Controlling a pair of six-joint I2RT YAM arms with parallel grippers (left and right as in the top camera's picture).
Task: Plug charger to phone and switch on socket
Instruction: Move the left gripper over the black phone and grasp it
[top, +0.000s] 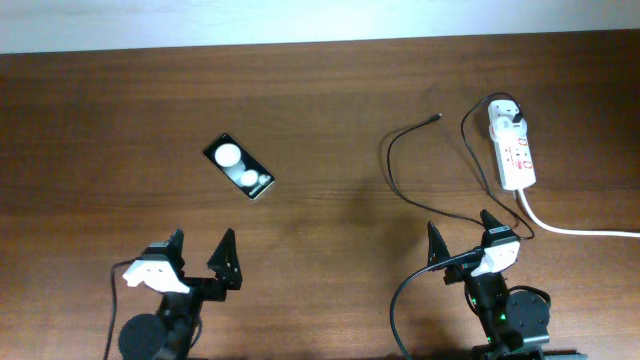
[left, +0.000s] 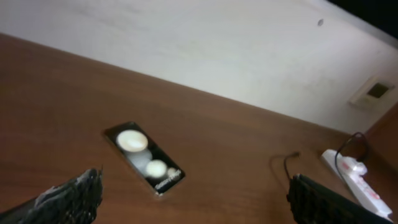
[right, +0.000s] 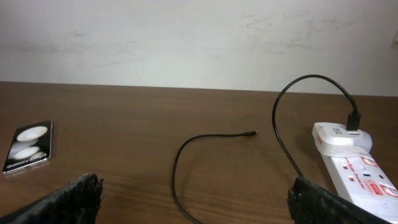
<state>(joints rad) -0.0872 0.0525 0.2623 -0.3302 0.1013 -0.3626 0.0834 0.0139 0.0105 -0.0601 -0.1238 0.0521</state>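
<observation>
The black phone (top: 238, 167) lies flat on the table left of centre, screen up with white circles pictured on it; it also shows in the left wrist view (left: 144, 157) and the right wrist view (right: 28, 147). The white socket strip (top: 513, 148) lies at the right, and shows in the right wrist view (right: 357, 174). The charger's white adapter (top: 506, 120) is plugged into its far end. The thin black charger cable (top: 397, 180) loops over the table; its plug tip (top: 437, 117) lies free. My left gripper (top: 203, 255) is open near the front edge. My right gripper (top: 460, 235) is open, near the socket.
The socket's thick white cord (top: 580, 230) runs off to the right edge. A white wall (right: 199, 37) stands behind the table's far edge. Bare brown tabletop lies between the phone and the cable.
</observation>
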